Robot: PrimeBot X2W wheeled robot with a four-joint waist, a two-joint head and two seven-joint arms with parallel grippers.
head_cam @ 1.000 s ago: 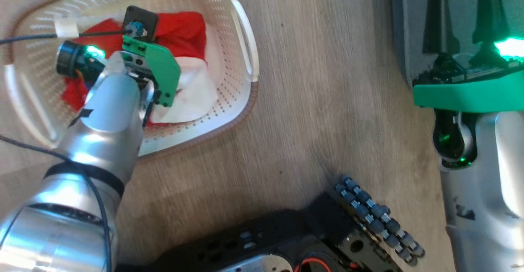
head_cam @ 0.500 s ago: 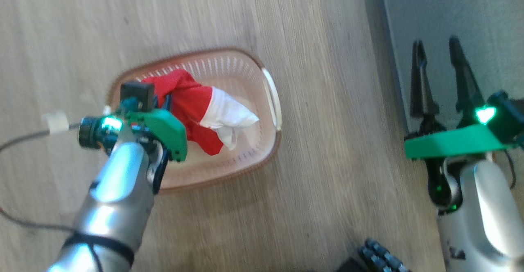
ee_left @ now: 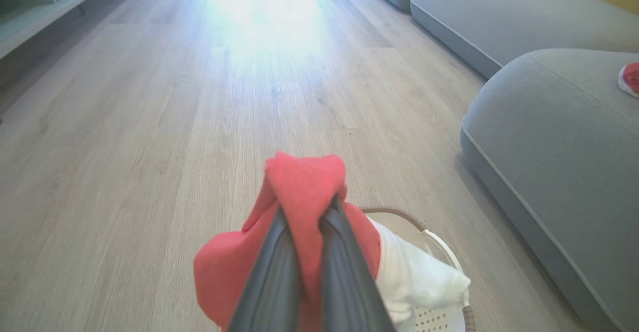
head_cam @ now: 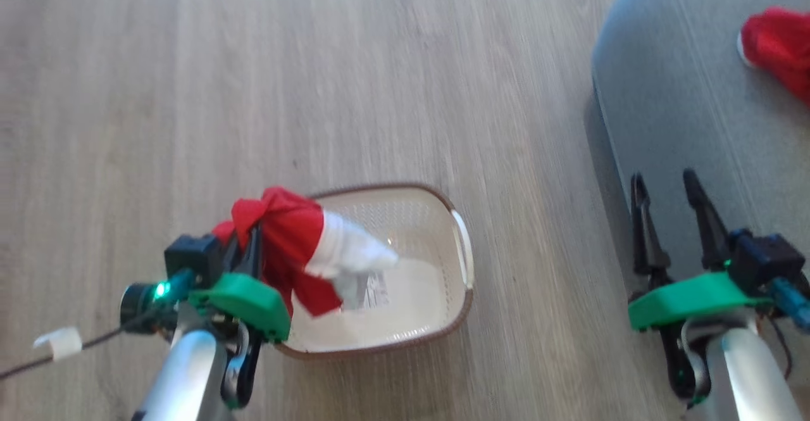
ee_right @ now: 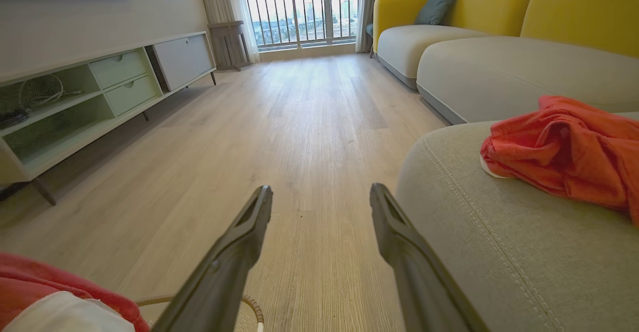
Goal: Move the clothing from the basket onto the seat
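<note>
My left gripper is shut on a red and white piece of clothing, which hangs lifted above the cream basket on the floor. The basket's floor shows its label, with nothing else visible inside. Another red garment lies on the grey seat to the right. Over the seat's near edge my right gripper stands open and holds nothing. The held clothing also shows at the lower left of the right wrist view.
Wooden floor stretches around the basket. A low TV cabinet lines the left wall, and a yellow-backed sofa runs along the right beyond the seat. A black cable with a white tag trails from my left wrist.
My left gripper has lifted the red and white clothing out of the basket. The head view has risen and pulled back, bringing the seat and the garment on it into sight.
</note>
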